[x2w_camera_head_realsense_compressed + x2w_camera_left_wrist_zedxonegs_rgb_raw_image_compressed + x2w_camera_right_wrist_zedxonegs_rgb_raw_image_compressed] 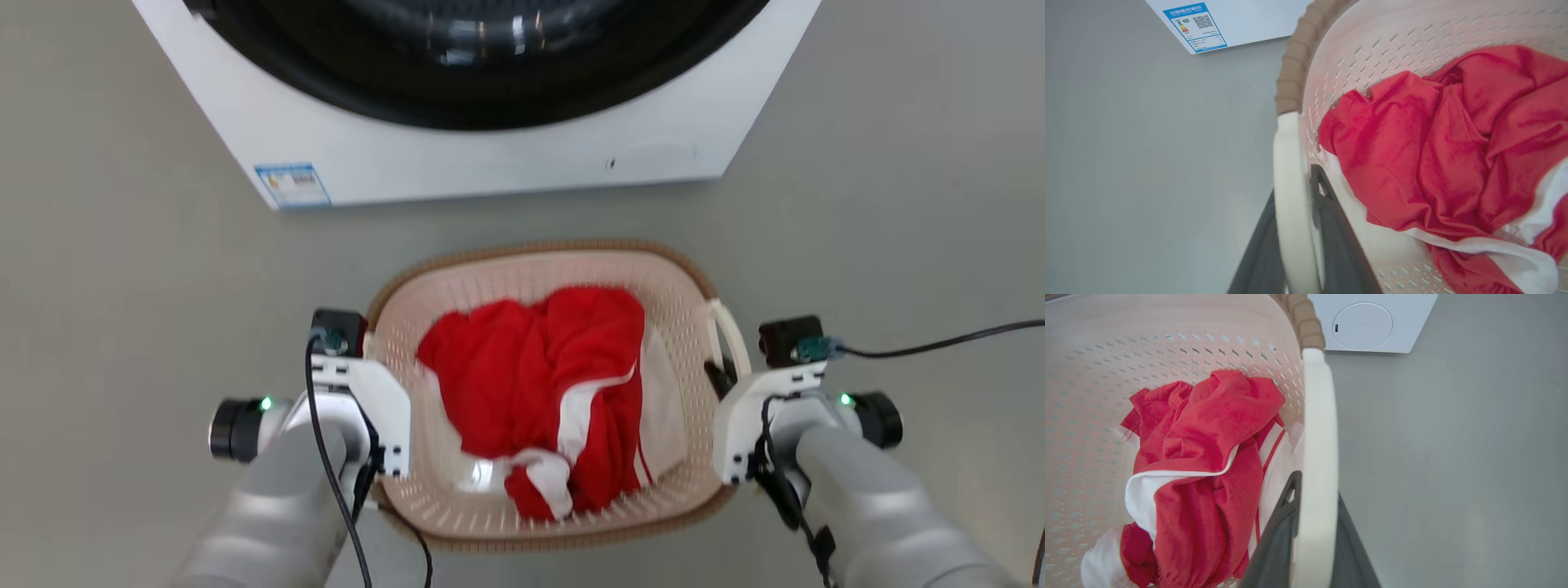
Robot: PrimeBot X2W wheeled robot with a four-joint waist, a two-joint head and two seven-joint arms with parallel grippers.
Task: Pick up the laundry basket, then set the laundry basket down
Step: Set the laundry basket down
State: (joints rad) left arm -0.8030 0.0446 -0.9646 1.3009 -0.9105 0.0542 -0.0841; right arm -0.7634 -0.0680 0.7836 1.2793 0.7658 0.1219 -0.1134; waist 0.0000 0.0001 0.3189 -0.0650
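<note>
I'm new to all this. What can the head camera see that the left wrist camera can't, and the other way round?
Head view, not left wrist view: the washing machine's dark round door, the left forearm and right forearm, and the right tool at the right handle.

Left wrist view, not head view: the left tool close up, its dark fingers either side of the white left handle, and the QR code.

Both: the laundry basket, the red and white garment, the blue label, the grey floor.

We see open floor [98, 286] on either side of the basket [539, 249]; the washing machine [490, 167] blocks the way beyond it.
</note>
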